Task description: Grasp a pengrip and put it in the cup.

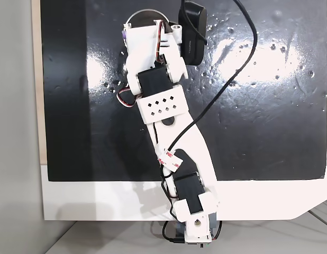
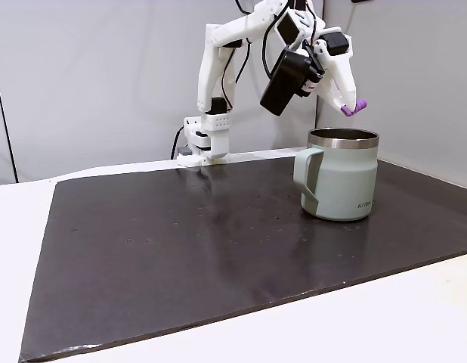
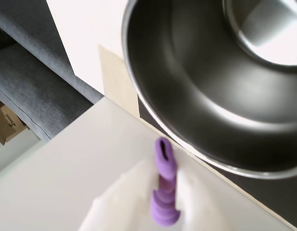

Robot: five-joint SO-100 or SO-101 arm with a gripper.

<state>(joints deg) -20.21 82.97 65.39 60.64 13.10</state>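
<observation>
We see the black mat (image 2: 180,242) spread over the white table (image 2: 415,318), probably to give a dark, even ground under the small things. On it stands the cup (image 2: 338,175), upright with its mouth open to the top and its handle turned toward the left in the side-on fixed view, so anything let go above it can fall straight in. A small dark word sits low on its wall, starting with K, too small for us to read whole. The white arm (image 1: 174,132) reaches over from its base at the table edge and bends down above the cup. The claw (image 2: 351,108) is pinching the pen grip (image 3: 164,185) between its two fingers, which hold it by its lower ribbed part. It hangs in the air just above the cup's rim, near the edge rather than over the middle, so we judge it needs a little more reach before release
</observation>
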